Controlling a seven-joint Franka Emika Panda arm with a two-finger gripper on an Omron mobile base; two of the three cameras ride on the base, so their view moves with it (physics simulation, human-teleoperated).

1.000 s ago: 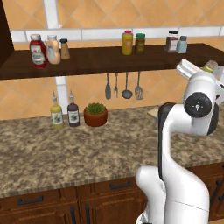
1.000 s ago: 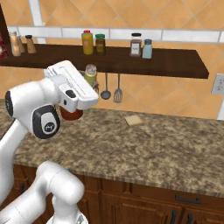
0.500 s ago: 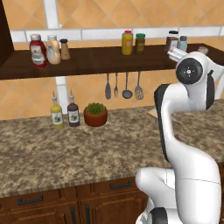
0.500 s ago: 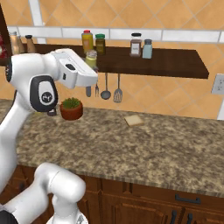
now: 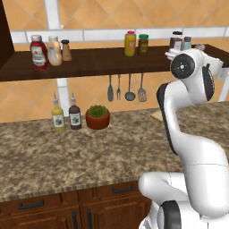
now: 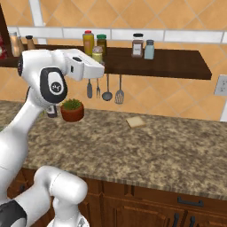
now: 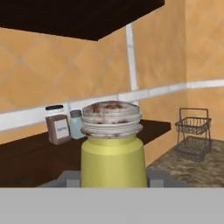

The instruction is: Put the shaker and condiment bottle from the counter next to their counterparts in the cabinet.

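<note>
My gripper [image 6: 98, 61] is shut on the yellow-green shaker [image 6: 97, 54], holding it upright at shelf height just in front of the cabinet shelf board [image 6: 177, 66]. In the hand view the shaker [image 7: 113, 148] sits close up between the fingers, its grey top level with the dark brown shaker [image 7: 57, 124] and pale blue shaker [image 7: 77, 124] standing further along the board. At the shelf's left end the peach condiment bottle [image 5: 54, 50] stands between the red ketchup bottle [image 5: 39, 52] and a slim brown shaker [image 5: 66, 50].
A yellow bottle [image 6: 88, 43] and a green jar [image 6: 102, 43] stand on the shelf right behind the gripper. Utensils [image 5: 125, 89] hang below the board. On the counter are two small bottles [image 5: 66, 118], a potted plant [image 5: 97, 117], a tan slab [image 6: 135, 122] and a wire basket [image 7: 192, 133].
The arm has lifted the shaker from below the shelf up to shelf level and carried it closer to the board. The things on the shelf have not moved.
</note>
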